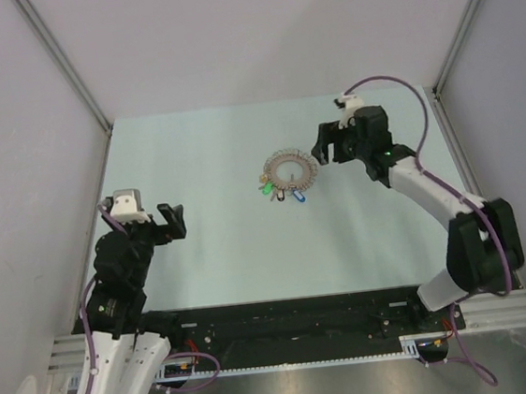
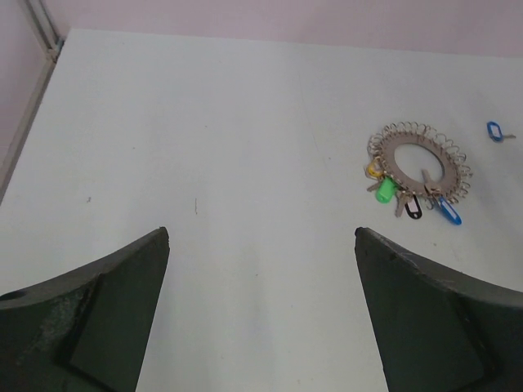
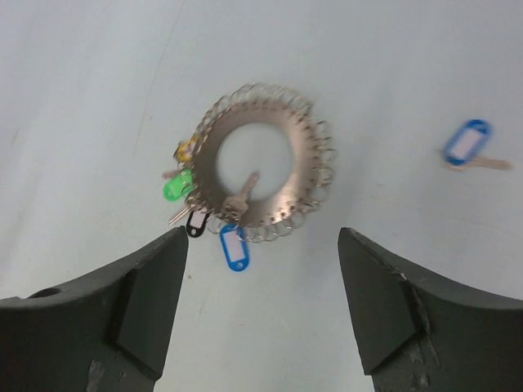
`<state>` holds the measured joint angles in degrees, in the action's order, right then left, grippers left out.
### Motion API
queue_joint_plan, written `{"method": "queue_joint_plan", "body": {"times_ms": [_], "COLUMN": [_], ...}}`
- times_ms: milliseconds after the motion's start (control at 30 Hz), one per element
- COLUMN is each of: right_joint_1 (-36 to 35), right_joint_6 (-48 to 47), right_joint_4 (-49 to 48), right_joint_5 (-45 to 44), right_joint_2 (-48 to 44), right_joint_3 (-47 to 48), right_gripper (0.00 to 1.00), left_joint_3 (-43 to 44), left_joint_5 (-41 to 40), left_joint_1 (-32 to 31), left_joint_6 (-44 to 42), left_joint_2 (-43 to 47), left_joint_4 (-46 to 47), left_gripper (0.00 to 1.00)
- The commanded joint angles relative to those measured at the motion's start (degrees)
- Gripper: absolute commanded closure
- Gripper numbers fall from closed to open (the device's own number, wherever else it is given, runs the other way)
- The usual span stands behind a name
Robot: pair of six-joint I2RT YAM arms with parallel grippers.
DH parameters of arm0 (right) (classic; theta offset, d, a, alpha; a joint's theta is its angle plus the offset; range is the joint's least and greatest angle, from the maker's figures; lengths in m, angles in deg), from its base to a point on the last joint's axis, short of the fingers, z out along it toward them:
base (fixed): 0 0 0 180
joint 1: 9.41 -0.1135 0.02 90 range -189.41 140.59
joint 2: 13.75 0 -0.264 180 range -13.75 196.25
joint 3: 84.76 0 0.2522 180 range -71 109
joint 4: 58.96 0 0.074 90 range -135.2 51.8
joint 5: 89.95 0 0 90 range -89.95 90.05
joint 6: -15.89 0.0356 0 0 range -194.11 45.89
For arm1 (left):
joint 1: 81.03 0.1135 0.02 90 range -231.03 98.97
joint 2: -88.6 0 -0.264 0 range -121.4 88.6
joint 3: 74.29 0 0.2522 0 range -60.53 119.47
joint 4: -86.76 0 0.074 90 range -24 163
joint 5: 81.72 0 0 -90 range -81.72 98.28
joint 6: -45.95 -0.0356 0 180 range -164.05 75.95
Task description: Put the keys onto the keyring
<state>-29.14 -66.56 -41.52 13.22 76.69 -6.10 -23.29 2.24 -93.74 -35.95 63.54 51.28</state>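
Note:
The keyring [image 1: 288,170] lies flat on the table, a round silver ring fringed with small loops, with yellow, green and black tags at its lower left. It also shows in the left wrist view [image 2: 421,161] and the right wrist view [image 3: 282,175]. One blue-tagged key [image 3: 234,247] hangs at the ring's near edge. A second blue-tagged key [image 3: 467,143] lies loose, apart from the ring; it also shows in the left wrist view [image 2: 495,131] and is hidden in the top view. My right gripper [image 1: 325,141] is open and empty just right of the ring. My left gripper [image 1: 170,221] is open and empty, far to the left.
A bare silver key [image 3: 242,196] lies across the ring's band. The pale table [image 1: 212,155] is walled at the back and sides. Metal rails run along its left and right edges.

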Motion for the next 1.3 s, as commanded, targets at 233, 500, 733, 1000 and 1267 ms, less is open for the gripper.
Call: {"method": "queue_joint_plan", "body": {"times_ms": [233,500,733,1000,1267], "right_joint_1": [2.1,1.7,0.9,-3.1,-3.6], "right_joint_6": [3.8,4.1,3.2,0.9,2.1], "right_joint_4": [4.7,-4.9,-1.8,2.6,2.1], "right_joint_5": [-26.6,-27.6,-27.1,-30.0,-29.1], "right_joint_2": [-37.8,-62.0,-73.0,-73.9,-72.9], "right_joint_3": [-10.1,-21.4,-27.6,-27.8,-28.6], "right_gripper": [0.00,0.00,0.00,0.00,0.00], "left_joint_3": [-2.4,-3.5,-4.4,-5.3,-5.8], "left_joint_5": [-10.2,-12.6,-13.0,-13.7,-13.7], "left_joint_1": [0.5,0.6,0.6,0.5,0.6], "left_joint_6": [3.1,3.2,2.3,1.9,0.8], "left_joint_2": [10.7,16.2,19.6,22.5,22.0], "left_joint_4": [3.8,3.8,4.2,5.4,6.1], "left_gripper": [0.00,0.00,0.00,0.00,0.00]}}
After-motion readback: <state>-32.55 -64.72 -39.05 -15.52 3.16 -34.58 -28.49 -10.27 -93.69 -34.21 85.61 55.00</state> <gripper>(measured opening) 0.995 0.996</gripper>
